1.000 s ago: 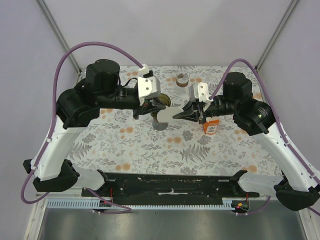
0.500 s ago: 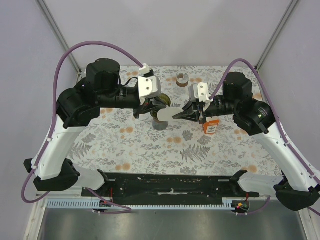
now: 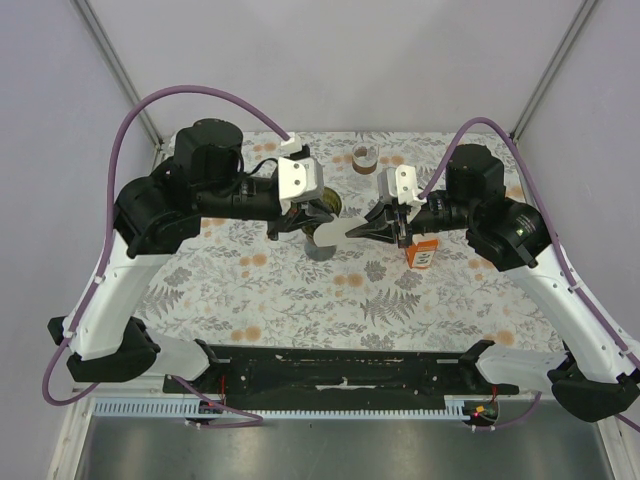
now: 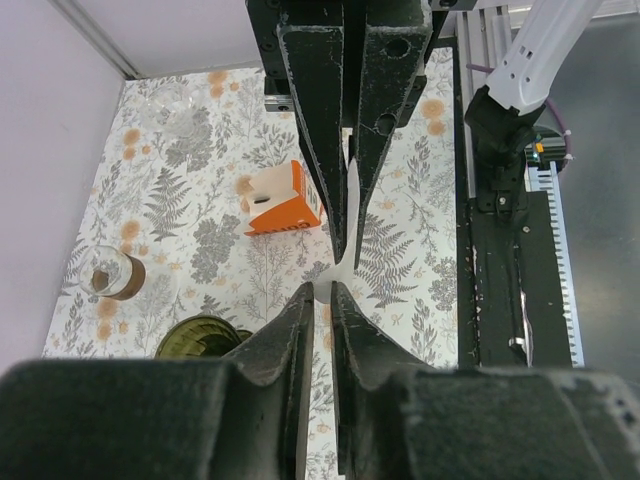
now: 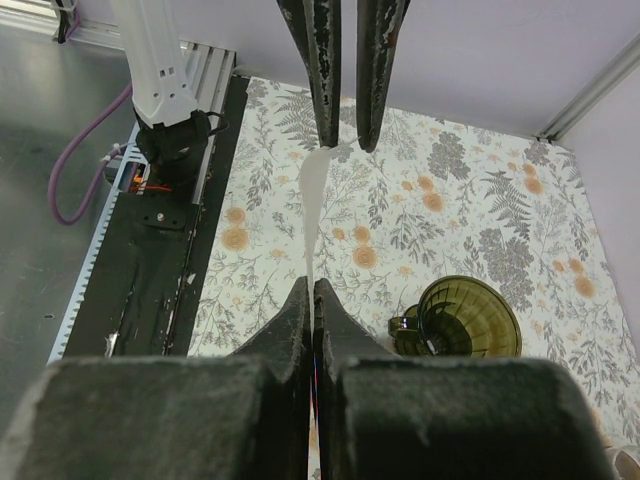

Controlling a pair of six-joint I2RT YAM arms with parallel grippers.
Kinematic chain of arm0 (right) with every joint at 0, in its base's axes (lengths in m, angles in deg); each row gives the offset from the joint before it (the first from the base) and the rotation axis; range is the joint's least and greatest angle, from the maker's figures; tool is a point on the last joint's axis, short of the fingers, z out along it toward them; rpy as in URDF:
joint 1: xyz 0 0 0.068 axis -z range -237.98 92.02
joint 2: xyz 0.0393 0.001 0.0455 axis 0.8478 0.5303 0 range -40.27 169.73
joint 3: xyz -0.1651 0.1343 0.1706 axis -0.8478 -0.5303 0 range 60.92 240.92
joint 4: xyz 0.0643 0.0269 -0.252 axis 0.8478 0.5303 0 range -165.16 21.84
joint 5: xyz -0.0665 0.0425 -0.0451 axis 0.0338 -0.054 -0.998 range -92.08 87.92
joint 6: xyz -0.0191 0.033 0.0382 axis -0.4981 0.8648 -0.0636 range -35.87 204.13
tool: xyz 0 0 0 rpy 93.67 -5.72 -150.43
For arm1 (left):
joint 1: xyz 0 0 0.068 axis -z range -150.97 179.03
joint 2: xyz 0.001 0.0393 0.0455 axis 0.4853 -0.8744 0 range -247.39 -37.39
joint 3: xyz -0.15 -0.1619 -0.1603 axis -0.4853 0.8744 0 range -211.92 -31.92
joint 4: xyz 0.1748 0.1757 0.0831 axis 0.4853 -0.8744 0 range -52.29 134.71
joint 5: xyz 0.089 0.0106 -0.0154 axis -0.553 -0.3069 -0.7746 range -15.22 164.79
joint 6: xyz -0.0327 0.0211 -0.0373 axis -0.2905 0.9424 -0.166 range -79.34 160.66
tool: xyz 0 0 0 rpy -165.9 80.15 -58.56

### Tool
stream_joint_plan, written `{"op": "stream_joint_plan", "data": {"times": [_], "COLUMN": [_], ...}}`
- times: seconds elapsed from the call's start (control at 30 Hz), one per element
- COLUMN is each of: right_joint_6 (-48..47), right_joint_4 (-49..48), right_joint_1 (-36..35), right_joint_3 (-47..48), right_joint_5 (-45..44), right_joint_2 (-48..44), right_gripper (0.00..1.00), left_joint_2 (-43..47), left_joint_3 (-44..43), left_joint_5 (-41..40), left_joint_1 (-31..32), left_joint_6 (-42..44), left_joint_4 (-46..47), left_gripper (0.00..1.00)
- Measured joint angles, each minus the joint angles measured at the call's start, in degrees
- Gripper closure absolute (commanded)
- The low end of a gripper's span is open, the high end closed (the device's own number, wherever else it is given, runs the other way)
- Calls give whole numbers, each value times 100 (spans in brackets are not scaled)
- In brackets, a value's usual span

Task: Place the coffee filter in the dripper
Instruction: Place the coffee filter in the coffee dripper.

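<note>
From above, the coffee filter (image 3: 330,232) hangs between both arms, with the dripper (image 3: 325,203) at its 12 o'clock. In the left wrist view the left end effector (image 4: 324,300) is slightly spread astride the filter's edge. In the right wrist view the right end effector (image 5: 312,290) pinches the filter, so this looks like the opening step, and the filter next needs spreading open before going into the dripper at 4 o'clock.

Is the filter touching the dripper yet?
Apart. The right wrist view shows patterned table between the filter, pinched in the right claw, and the dripper off to its side.
</note>
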Motion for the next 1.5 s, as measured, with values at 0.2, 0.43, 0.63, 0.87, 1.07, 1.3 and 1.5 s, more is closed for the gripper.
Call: {"op": "stream_joint_plan", "data": {"times": [0.2,0.43,0.63,0.87,1.07,1.3,1.5], "right_joint_6": [2,9,20,20,20,20,20], "right_joint_4": [2,2,2,15,22,26,39], "right_joint_1": [0,0,0,0,0,0,0], "right_joint_3": [0,0,0,0,0,0,0], "right_joint_5": [-79,-175,-181,-184,-190,-190,-192], "right_joint_2": [0,2,4,4,4,4,4], "right_gripper": [100,100,100,100,100,100,100], "left_joint_2": [-2,-2,-7,-50,-76,-85,-87], "left_joint_3": [0,0,4,9,46,46,50], "left_joint_5": [92,184,120,11,-15,-24,-33], "left_joint_1": [26,39,87,111,144,186,203], "left_joint_6": [39,66,120,170,205,273,319], "left_joint_4": [-98,-146,-160,-164,-168,-179,-214], "left_gripper": [74,74,79,79,75,73,69]}}
